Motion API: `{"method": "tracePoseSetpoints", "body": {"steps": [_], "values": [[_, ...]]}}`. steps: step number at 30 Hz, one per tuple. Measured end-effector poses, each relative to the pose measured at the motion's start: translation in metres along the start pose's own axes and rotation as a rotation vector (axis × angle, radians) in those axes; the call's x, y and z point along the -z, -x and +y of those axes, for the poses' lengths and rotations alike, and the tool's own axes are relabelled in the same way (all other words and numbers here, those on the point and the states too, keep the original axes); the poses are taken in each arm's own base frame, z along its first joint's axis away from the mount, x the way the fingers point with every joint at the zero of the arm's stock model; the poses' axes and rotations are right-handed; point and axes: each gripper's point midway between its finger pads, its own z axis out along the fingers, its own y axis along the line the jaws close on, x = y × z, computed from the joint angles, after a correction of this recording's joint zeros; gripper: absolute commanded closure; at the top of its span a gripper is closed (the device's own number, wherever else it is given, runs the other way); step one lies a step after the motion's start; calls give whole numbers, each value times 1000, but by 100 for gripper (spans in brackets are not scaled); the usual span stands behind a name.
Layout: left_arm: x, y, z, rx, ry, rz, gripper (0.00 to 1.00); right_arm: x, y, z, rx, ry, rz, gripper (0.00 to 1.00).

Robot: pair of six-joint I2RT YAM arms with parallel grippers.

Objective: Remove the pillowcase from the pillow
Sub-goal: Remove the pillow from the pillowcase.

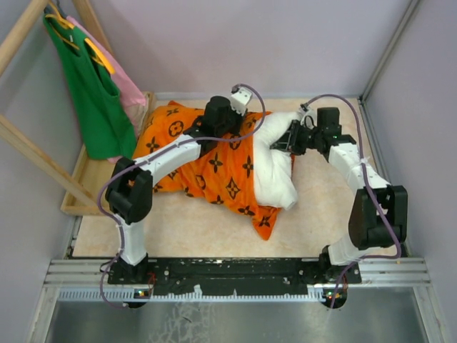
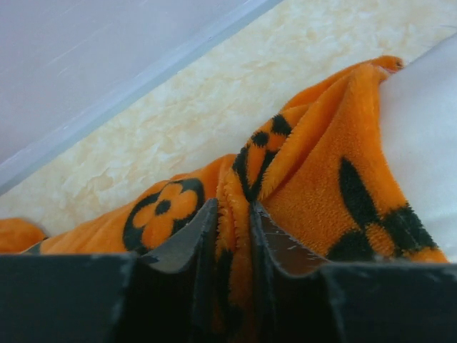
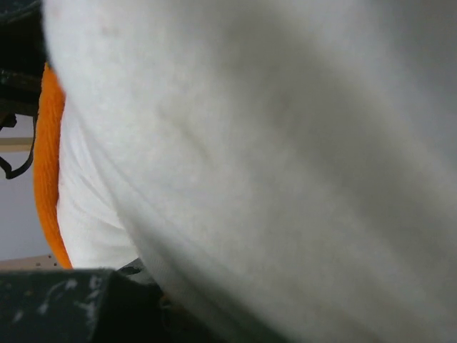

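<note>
The orange pillowcase (image 1: 214, 161) with black motifs covers the left part of the pillow. The white pillow (image 1: 275, 171) sticks out bare at its right end. My left gripper (image 1: 220, 120) is at the case's far edge. In the left wrist view it (image 2: 234, 221) is shut on a raised fold of the orange pillowcase (image 2: 321, 179). My right gripper (image 1: 284, 141) is at the pillow's far right edge. In the right wrist view the white pillow (image 3: 271, 143) fills the frame and runs taut into the jaws; one dark finger (image 3: 64, 304) shows, the other is hidden.
A green tank top (image 1: 93, 93) and a pink garment (image 1: 131, 89) hang on a wooden rack (image 1: 28, 150) at the back left, above a wooden tray (image 1: 82, 189). Grey walls close in the back and both sides. The beige table (image 1: 321, 214) is bare in front.
</note>
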Motion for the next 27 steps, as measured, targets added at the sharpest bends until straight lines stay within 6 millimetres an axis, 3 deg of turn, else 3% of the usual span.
{"method": "tracePoseSetpoints", "body": {"steps": [3, 9, 11, 13, 14, 15, 16, 17, 18, 19, 21, 24, 27], "values": [[-6, -7, 9, -4, 43, 7, 96, 1, -2, 1, -6, 5, 10, 100], [-4, 6, 35, 60, 92, -51, 94, 18, 6, 22, -41, 96, -63, 100], [1, -1, 63, 65, 176, -36, 97, 33, 8, 22, -98, 109, -102, 100], [11, -24, 116, 90, 305, 15, 99, 56, 16, 18, -157, 121, -171, 100], [15, -35, 133, 105, 340, 37, 98, 66, 21, 17, -181, 129, -203, 100], [19, -47, 148, 126, 367, 55, 95, 72, 24, 17, -192, 140, -225, 100], [22, -53, 153, 138, 377, 64, 83, 75, 24, 17, -197, 149, -232, 100], [25, -57, 154, 145, 380, 68, 63, 75, 22, 18, -207, 158, -229, 100], [29, -57, 152, 145, 379, 69, 35, 74, 20, 16, -216, 159, -224, 100], [34, -56, 152, 138, 380, 69, 19, 74, 19, 14, -226, 154, -224, 100], [49, -52, 162, 144, 408, 70, 1, 74, 21, 10, -233, 138, -235, 100], [73, -37, 170, 162, 410, 60, 0, 74, 23, 7, -224, 116, -247, 100], [104, 1, 144, 163, 337, 6, 0, 72, 26, 9, -203, 93, -255, 100]]}}
